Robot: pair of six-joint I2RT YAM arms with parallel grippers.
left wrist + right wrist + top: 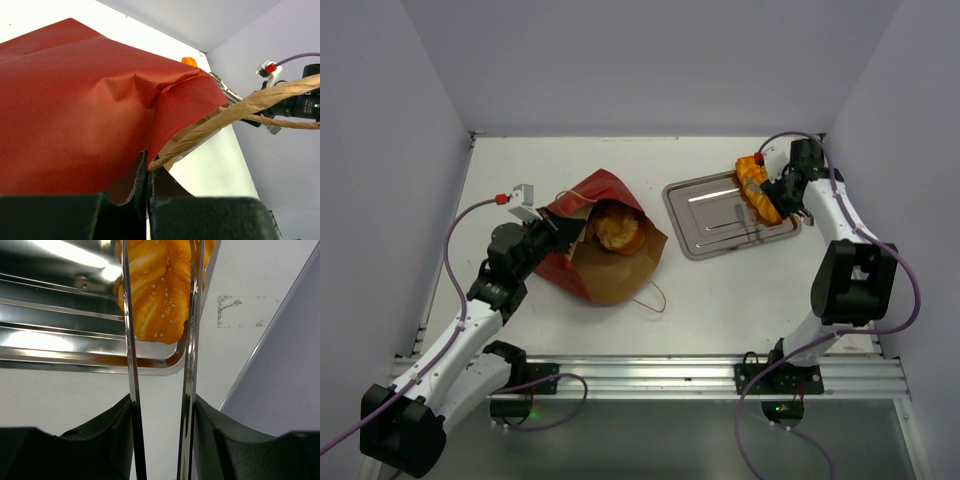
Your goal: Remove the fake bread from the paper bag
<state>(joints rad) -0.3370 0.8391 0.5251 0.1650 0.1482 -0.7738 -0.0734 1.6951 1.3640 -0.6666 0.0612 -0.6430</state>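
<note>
The right claw point(772, 203) straddles a sesame-flecked braided loaf point(756, 188) at the right rim of the metal tray point(715, 228). Whether its fingers grip the loaf or merely flank it cannot be told. Left of the tray on the desk point(740, 300), the paper bag point(610, 282) gapes open with a round bun point(617, 232) inside. The left claw point(556, 228), pressed together, pinches the bag's edge farthest from the tray.
</note>
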